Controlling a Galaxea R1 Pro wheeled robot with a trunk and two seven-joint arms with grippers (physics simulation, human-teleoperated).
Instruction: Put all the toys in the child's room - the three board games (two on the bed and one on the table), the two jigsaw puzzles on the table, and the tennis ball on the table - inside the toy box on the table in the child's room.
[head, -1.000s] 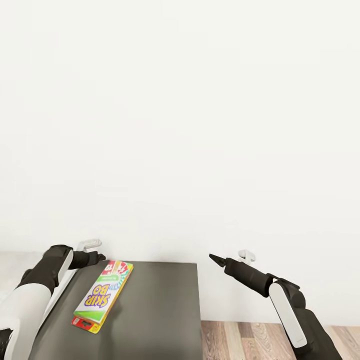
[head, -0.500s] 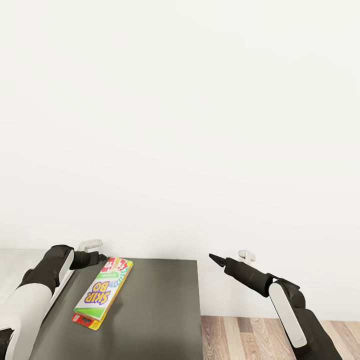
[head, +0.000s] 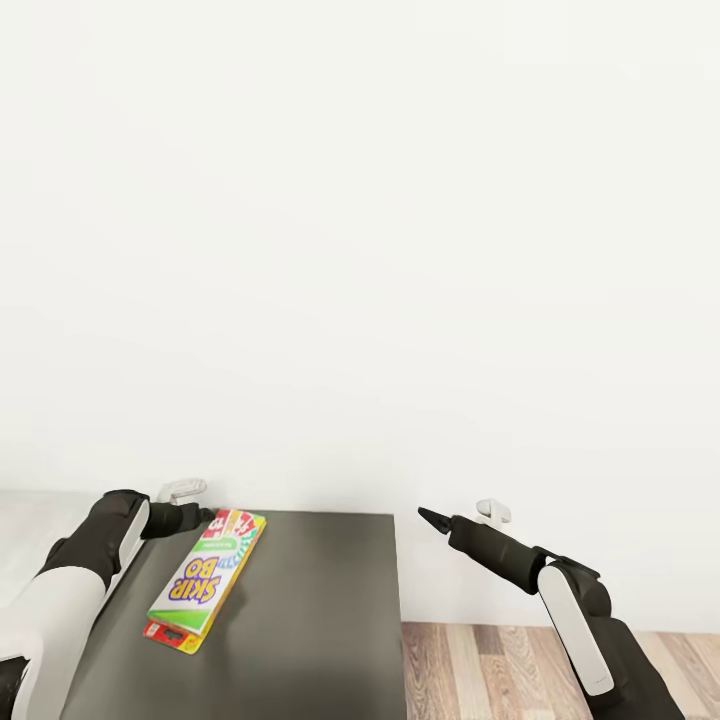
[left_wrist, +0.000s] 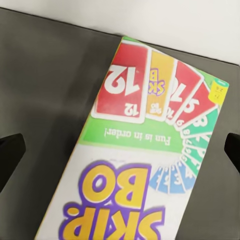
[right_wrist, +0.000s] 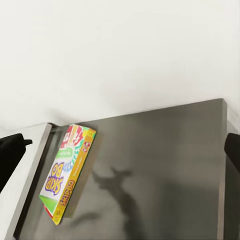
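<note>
One flat rectangular board game box with a white-green-red "SKIP BO" cover (head: 203, 580) is showing in my head view, and I'm seeing it lying flat on the dark grey panel (head: 300, 620), angled, its red-card end toward the white wall (head: 360, 250). My left gripper (head: 205, 517) is sitting right at that far end of the box; my left wrist view is showing the box (left_wrist: 145, 165) between the two dark fingertips (left_wrist: 10, 155), which are standing wide at the frame edges, and I can't tell whether they're actually touching the box edges, so grip state is unclear. My right gripper (head: 425, 515) is hanging well apart from the box, out past the panel's right edge above the wood-plank floor (head: 500, 670); its fingers are reading as a single dark point in the head view. My right wrist view is looking down at the box (right_wrist: 67, 172), the panel (right_wrist: 160, 175) and the arm's shadow on it, with fingertips (right_wrist: 11, 150) spread at both frame edges.
</note>
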